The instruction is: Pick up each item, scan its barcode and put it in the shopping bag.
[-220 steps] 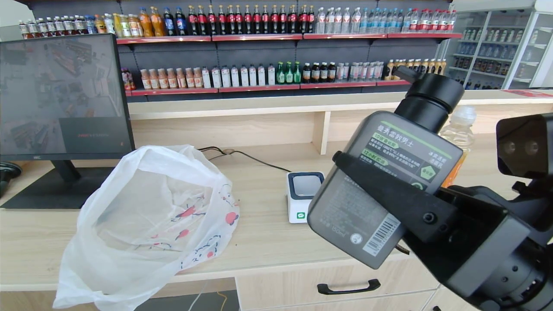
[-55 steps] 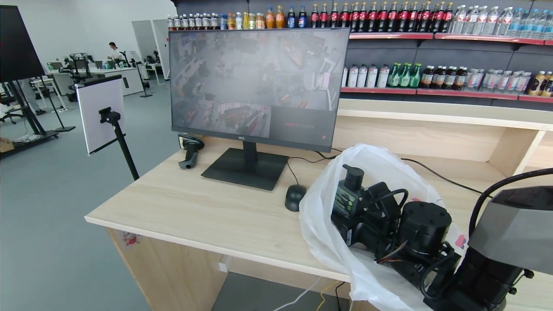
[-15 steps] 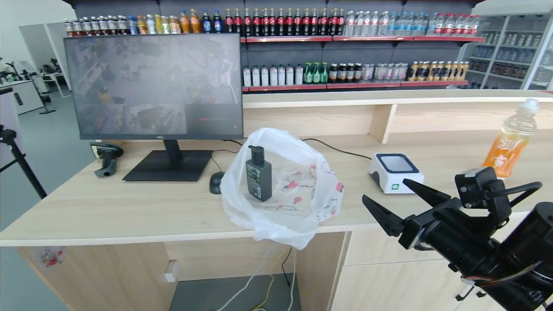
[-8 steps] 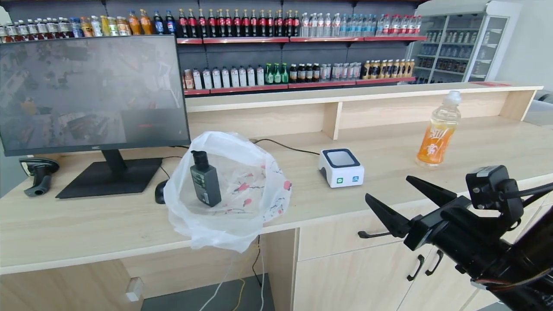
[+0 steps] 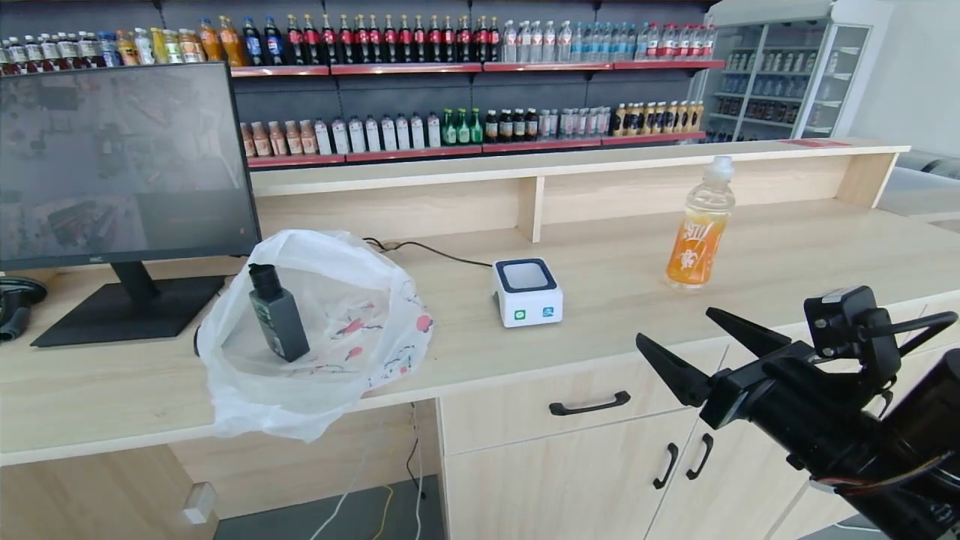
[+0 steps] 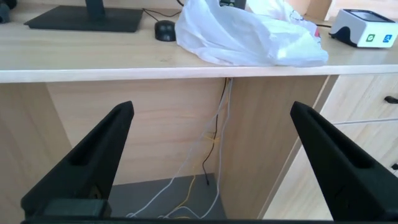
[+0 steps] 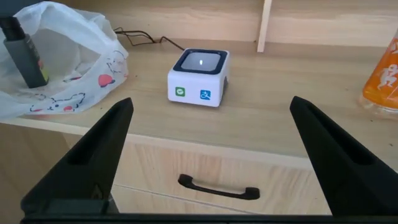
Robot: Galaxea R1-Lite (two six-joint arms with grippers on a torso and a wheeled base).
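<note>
**Pump bottle bagged, drink next**

The pump bottle point(image 5: 277, 319), in our right jaws seconds ago, now stands in the bag point(image 5: 375, 352) on the desk point(image 5: 615, 307). Those jaws have withdrawn and hang spread and empty off the desk's front edge. Our left jaws, low before the desk, are spread too. Our view has swung right. The drink point(image 5: 697, 232), right of the scanner point(image 5: 527, 292), waits on the desk, likely next.

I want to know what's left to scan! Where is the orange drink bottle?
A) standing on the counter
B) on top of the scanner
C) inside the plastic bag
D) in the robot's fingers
A: the orange drink bottle stands upright on the counter, apart from the shopping bag, which holds a dark pump bottle.
</note>
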